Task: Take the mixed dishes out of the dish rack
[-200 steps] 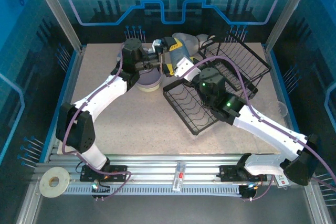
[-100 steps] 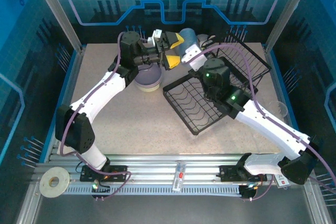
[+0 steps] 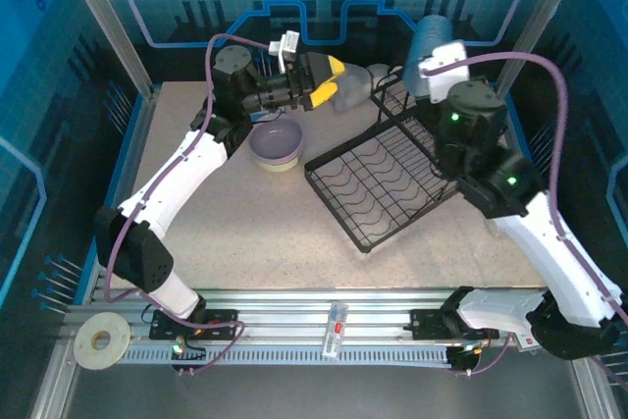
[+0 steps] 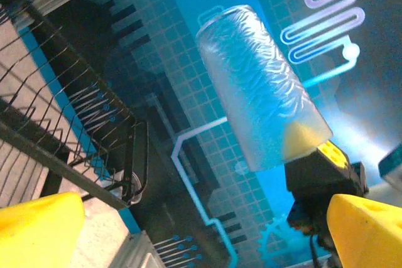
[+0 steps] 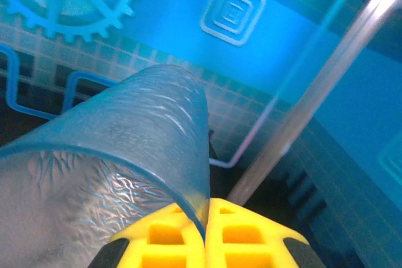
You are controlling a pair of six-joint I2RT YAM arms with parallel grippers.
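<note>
**Item in hand:** clear plastic cup with a rippled, frosted-looking wall [image 3: 429,36].

**Location:** held in the air above the far right corner of the black wire dish rack [image 3: 378,188], clear of its wires, against the blue back panel.

**Holder:** right gripper [image 5: 205,218], yellow fingers clenched on the cup, pinching the wall at the open rim with one finger inside and one outside.

**Long axis:** runs from the pinched mouth up and away to the closed base, tilted toward the back wall. The whole body stands out beyond the fingertips.

**Other arm:** left gripper [image 3: 329,83], fingers spread wide and grasping nothing. It points rightward toward the cup from over the far middle of the speckled table [image 3: 245,233], apart from it.

**Nearer arm:** the right, which already carries the cup. The set-down probably falls to it, with the base leading.

**Elsewhere:** lavender round bowl [image 3: 276,139] on the table left of the rack, below the left arm.

**Markings:** no brand, label or legible writing on the cup, the rack or the grippers. The backdrop carries gear and circuit-line graphics only.
</note>
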